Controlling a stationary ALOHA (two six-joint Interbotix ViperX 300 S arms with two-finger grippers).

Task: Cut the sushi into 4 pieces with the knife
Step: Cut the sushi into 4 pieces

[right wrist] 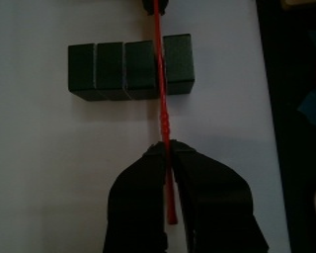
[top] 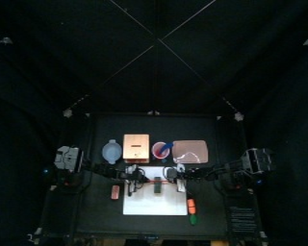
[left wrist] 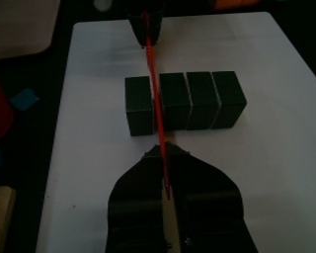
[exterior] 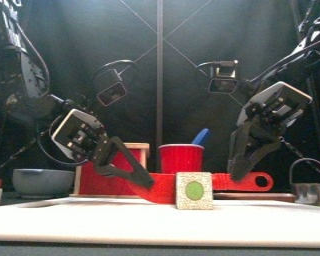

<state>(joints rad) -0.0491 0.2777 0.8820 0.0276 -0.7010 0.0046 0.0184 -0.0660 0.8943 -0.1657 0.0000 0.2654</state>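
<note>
Red knife, pinched by both left tool and right tool, crosses the 4-block sushi roll.

The top camera looks down from high above the desk; the front camera sits level at its edge. Both wrist cameras share the sushi roll just beyond their fingers.

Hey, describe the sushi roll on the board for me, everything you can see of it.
The sushi roll is four dark green blocks, plastic-looking, tight side by side, lying flat on the white cutting board. Its end face, in the front view, is pale with a green oval centre. The red knife, held at its ends by the left gripper and the right gripper, crosses it at the seam beside one end block. How deep the blade sits is unclear.
</note>
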